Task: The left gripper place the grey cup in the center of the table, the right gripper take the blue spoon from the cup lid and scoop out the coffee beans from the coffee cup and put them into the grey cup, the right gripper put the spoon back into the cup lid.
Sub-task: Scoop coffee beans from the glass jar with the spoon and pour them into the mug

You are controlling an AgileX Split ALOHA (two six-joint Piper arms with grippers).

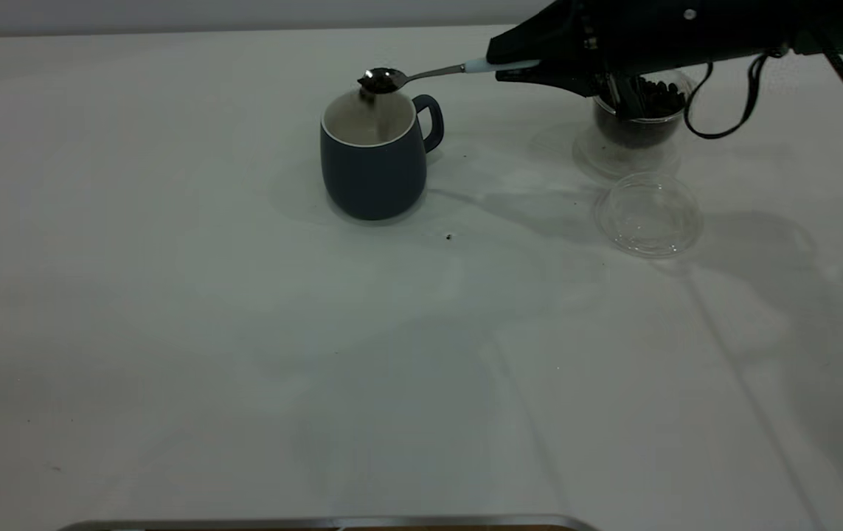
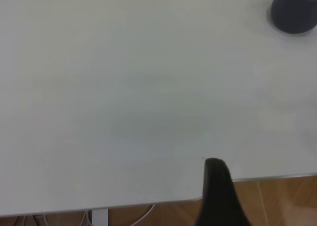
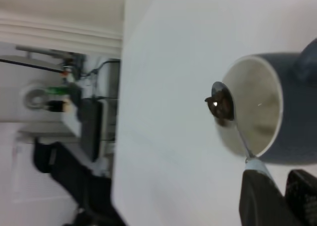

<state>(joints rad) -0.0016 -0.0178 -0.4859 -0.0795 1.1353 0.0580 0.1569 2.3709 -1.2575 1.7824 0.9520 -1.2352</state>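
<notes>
right gripper (image 1: 532, 68) clamped on blue spoon (image 1: 421, 74) handle, spoon bowl holding few coffee beans (image 1: 375, 84) right over grey cup (image 1: 375, 158) rim, mid-table. tip slow, nudge bowl further inside or beans bounce off. left gripper (image 2: 218, 191) parked by table edge, can't tell its grip.
</notes>
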